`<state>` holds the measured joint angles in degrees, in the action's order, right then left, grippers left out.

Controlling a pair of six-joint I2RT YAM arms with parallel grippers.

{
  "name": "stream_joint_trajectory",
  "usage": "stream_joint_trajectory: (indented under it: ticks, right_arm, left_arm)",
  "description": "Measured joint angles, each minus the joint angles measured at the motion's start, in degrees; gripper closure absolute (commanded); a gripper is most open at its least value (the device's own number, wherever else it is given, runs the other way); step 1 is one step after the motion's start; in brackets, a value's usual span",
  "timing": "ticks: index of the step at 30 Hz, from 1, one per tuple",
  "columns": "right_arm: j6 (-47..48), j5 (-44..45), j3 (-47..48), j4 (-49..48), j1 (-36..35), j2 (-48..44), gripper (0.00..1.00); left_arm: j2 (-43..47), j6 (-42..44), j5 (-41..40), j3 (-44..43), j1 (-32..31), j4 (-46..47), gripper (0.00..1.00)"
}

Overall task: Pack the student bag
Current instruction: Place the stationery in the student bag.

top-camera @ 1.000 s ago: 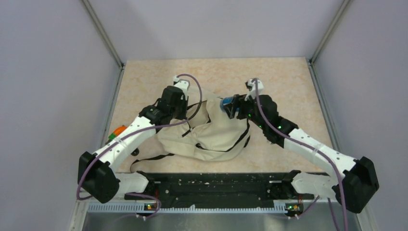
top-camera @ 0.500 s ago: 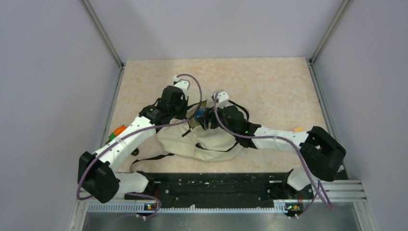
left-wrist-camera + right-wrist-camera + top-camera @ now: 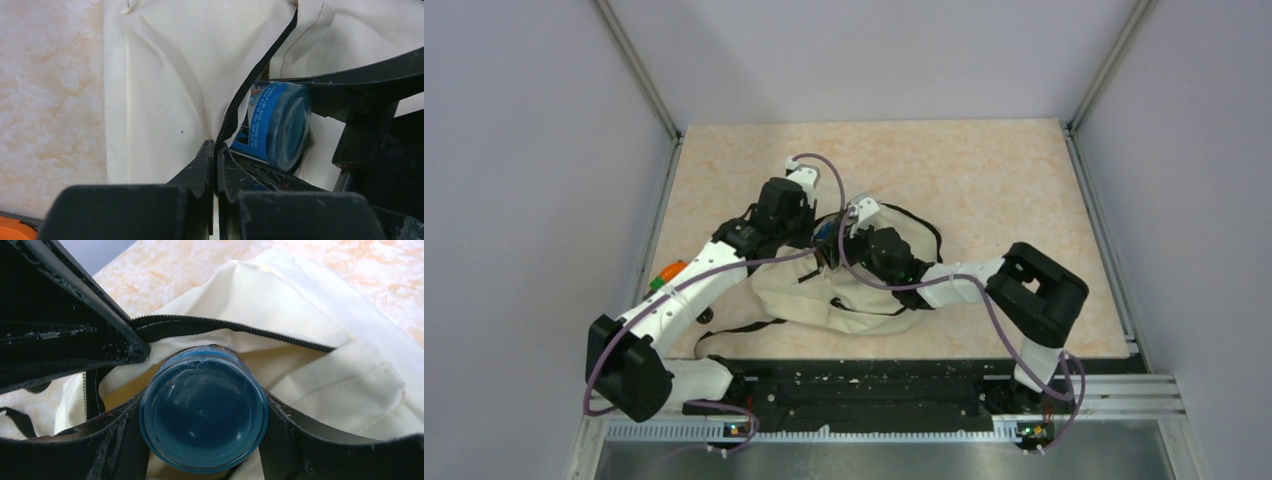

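The student bag is a cream fabric backpack with black zipper lines, lying in the middle of the table. My left gripper is shut on the zipper edge of its opening and holds the flap up. My right gripper is shut on a blue cylindrical container, held end-on at the mouth of the bag. The container also shows in the left wrist view, just behind the zipper. In the top view both grippers meet at the bag's upper left.
An orange object lies at the table's left edge beside the left arm. Black straps trail from the bag toward the near edge. Grey walls enclose the table on three sides.
My right arm has swung left with the blue container, from the bag's right side to its opening beside the left gripper. The left gripper has stayed put on the zipper edge.
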<state>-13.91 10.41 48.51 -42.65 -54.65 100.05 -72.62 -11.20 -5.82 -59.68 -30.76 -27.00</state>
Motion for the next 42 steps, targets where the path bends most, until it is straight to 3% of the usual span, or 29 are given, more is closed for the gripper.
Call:
stream_joint_trajectory:
  ticks: [3, 6, 10, 13, 18, 23, 30, 42]
  right_arm:
    - [1.4, -0.11, 1.46, -4.17, 0.0, 3.37, 0.38]
    - [1.88, -0.07, 1.88, -4.76, 0.0, 3.96, 0.2]
    - [2.23, 1.11, 1.86, -1.66, -0.04, 2.58, 0.11]
    - [2.34, 2.32, 1.57, 4.33, -0.04, -1.16, 0.1]
    - [2.12, 3.43, 0.24, 11.82, -0.04, -7.76, 0.14]
    - [0.13, 2.82, 0.24, 16.13, -0.04, -10.38, 0.35]
    - [-0.44, -0.17, 2.34, 16.79, -0.09, -7.98, 0.53]
    - [1.86, -4.59, 15.06, 7.61, 0.98, 6.62, 0.55]
  left_arm:
    - [0.0, 0.35, -0.02, 0.02, 0.11, 0.02, 1.0]
    - [0.0, 0.46, 0.02, 0.02, 0.35, 0.04, 1.0]
    - [0.0, 0.46, 0.39, 0.02, 0.28, 0.02, 1.0]
    - [0.0, 0.46, 0.46, 0.02, 0.24, 0.07, 1.0]
    - [0.0, 0.46, 0.46, 0.02, 0.24, 0.07, 1.0]
    - [0.0, 0.46, 0.46, 0.02, 0.24, 0.04, 1.0]
    - [0.04, 0.46, 0.46, 0.02, 0.24, 0.07, 1.0]
    - [0.5, 0.48, -4.26, 0.02, 1.86, 0.79, 1.0]
